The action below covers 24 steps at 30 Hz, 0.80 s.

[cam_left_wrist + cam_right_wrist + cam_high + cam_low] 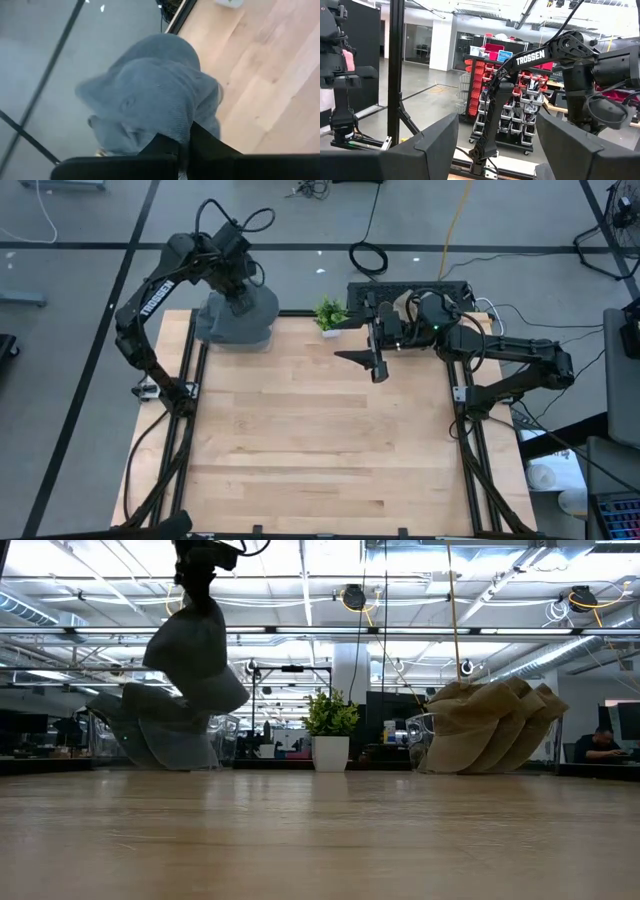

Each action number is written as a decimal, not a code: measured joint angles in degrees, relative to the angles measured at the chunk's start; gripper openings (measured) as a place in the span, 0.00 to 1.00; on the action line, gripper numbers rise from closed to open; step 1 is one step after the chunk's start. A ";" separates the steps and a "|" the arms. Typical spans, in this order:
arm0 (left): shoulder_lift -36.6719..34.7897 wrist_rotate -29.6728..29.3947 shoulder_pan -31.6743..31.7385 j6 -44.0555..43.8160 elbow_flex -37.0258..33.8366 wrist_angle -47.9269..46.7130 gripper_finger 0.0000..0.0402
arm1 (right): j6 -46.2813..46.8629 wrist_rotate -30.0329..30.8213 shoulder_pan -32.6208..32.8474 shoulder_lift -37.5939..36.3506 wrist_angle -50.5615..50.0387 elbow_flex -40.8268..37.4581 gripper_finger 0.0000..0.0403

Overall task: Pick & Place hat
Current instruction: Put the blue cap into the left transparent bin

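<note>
- Your pale wooden bench [320, 440] with its black frame rails fills the middle of the high view, and most of its top is bare.
- At the bench's far left corner you have a pile of grey fabric hats [236, 320]; the low view shows the pile resting on the bench top [160, 735].
- At the far right in the low view sits a stack of tan fabric hats [490, 728], also on the bench.
- The task's thing, a single grey fabric bucket hat [150, 100], hangs in the air directly above the grey pile, its lower part overlapping the top of the pile in the low view [195, 655].
- Your left pincer [185, 142] is pinching that hat by its edge, fingers pressed together on the cloth, over the far left corner [238, 285].
- Your right pincer [497, 145] hovers above the far middle of the bench with its two dark fingers spread apart and nothing between them [372, 360].
- A small green potted plant in a white pot [330, 315] stands at the far edge of the bench, between the two arms [331, 735].
- Beyond the bench on the far right, a person [600, 745] sits in the room.
</note>
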 joint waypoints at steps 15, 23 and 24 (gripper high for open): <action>-0.01 -4.97 -0.44 -12.11 0.33 0.03 0.00 | 0.74 0.02 0.00 0.00 -0.02 0.00 0.63; -0.02 -5.30 0.06 -12.18 -6.06 0.07 0.00 | 0.74 0.02 0.00 0.00 -0.04 0.00 0.63; -0.02 -4.98 0.07 -12.13 -7.82 0.05 0.00 | 0.74 0.02 0.00 0.00 -0.05 0.00 0.63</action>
